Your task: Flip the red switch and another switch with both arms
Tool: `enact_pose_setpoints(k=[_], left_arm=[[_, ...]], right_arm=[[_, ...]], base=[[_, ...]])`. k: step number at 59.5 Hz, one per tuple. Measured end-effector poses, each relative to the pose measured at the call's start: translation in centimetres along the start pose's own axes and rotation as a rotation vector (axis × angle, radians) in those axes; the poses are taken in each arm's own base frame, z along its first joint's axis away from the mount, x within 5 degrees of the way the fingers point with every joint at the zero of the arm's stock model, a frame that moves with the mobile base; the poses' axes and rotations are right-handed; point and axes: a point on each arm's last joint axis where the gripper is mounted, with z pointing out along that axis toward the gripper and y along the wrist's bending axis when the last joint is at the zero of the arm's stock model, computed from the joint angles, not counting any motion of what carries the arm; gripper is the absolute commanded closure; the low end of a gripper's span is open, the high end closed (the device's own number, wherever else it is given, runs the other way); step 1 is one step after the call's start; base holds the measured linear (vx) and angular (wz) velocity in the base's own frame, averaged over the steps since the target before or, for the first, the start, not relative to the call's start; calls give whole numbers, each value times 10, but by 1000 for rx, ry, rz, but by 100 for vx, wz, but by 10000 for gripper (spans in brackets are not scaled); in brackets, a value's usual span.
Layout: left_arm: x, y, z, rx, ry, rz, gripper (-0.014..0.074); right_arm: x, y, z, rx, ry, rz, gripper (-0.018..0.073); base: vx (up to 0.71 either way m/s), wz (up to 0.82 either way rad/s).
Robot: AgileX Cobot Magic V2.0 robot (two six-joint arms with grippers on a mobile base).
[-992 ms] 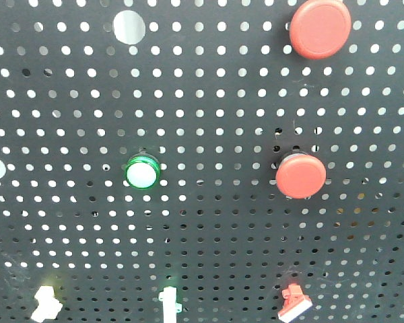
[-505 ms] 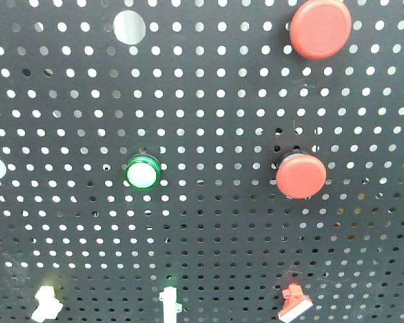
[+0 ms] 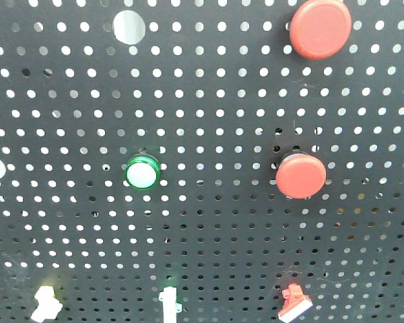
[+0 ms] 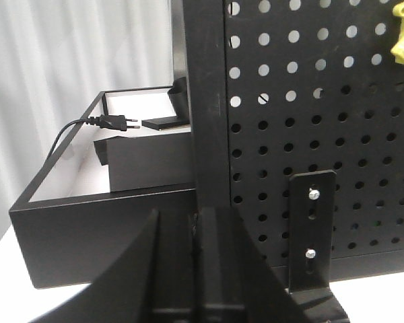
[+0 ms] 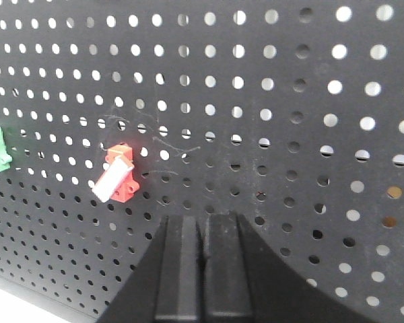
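Red switch (image 5: 116, 176): tiny red lever, white end piece, tilted down-left. Mounted up-left of right gripper (image 5: 200, 269), apart; jaws closed together, empty.

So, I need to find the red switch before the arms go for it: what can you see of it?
The red switch is a small red block, plastic by the look, mounted on the black perforated panel. A white-ended lever slants down to the left from it. In the front view it sits at the bottom edge, below the round red buttons. Nothing touches it; the right gripper is lower and to its right.
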Motion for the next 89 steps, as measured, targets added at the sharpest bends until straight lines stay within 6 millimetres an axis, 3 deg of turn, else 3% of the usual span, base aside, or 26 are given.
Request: enact_pose_setpoints(k=[47, 62, 77, 89], left_arm=[[0, 0, 0, 0, 0, 0, 594], [0, 0, 0, 0, 0, 0, 594], [0, 0, 0, 0, 0, 0, 594], [0, 0, 0, 0, 0, 0, 594]], right_arm=[[0, 0, 0, 2, 1, -46, 566], [4, -13, -1, 164, 54, -100, 566], [22, -34, -14, 469, 108, -3, 566], [58, -30, -24, 492, -17, -7, 566]], base=[[0, 0], [0, 0], [0, 0], [0, 0]])
